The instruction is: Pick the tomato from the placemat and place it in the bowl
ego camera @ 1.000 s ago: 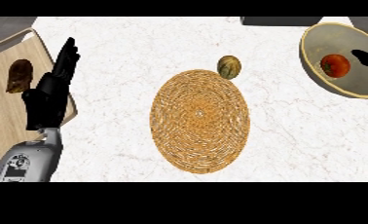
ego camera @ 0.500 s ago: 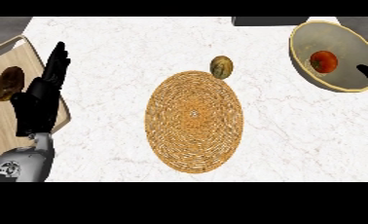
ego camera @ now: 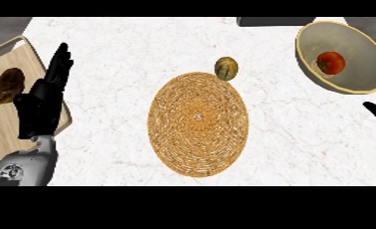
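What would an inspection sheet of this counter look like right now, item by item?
Surface: white marbled counter, round woven placemat in the middle, nothing on it.
Job's things: tomato lies inside the bowl at upper right.
Clutter: small brownish fruit touching the placemat's upper edge; wooden board at left carrying a brown item.
Hands: left robot hand open, resting over the board; right robot hand only a dark tip at the right edge.
Cables: nothing seen.
Surroundings: dark object at the top edge.
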You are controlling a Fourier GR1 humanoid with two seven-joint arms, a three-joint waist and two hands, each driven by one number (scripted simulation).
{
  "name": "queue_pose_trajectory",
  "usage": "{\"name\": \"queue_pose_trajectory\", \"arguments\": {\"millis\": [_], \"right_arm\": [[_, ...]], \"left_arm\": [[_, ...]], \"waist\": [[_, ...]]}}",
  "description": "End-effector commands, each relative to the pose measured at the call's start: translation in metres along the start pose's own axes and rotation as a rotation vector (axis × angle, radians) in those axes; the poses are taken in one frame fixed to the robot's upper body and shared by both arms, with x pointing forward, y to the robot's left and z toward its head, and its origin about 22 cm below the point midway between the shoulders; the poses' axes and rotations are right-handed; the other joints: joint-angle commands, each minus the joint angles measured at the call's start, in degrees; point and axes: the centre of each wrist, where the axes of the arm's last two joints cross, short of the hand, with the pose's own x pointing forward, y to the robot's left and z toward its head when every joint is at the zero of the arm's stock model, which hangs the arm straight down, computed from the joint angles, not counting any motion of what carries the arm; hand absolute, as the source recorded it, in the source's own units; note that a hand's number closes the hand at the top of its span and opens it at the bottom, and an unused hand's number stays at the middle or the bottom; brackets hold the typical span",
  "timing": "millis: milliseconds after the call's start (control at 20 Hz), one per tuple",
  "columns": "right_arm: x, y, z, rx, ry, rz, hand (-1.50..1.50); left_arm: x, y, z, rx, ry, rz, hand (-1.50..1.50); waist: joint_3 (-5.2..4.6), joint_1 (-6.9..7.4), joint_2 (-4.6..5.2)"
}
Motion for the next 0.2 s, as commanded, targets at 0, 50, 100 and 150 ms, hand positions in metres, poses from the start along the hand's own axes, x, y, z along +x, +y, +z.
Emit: {"name": "queue_pose_trajectory", "arguments": {"millis": [0,50,100,150], "right_arm": [[-0.007,-0.020,0.041,0.013,-0.011,-0.021,-1.50],[0.010,-0.009,0.044,-0.015,-0.017,-0.015,-1.50],[0.017,-0.014,0.047,0.006,-0.004,-0.019,-1.50],[0.015,-0.010,0.065,0.001,-0.007,-0.041,-1.50]], "left_arm": [[-0.007,0.002,-0.003,0.008,-0.011,-0.007,0.00],[-0.014,0.000,0.013,-0.017,0.002,-0.003,0.00],[-0.009,-0.008,-0.011,-0.010,-0.008,0.001,0.00],[-0.006,0.007,-0.011,0.003,-0.002,-0.005,0.00]], "waist": [[0.04,0.49,0.22],[0.03,0.78,0.22],[0.03,0.59,0.28],[0.03,0.58,0.25]]}}
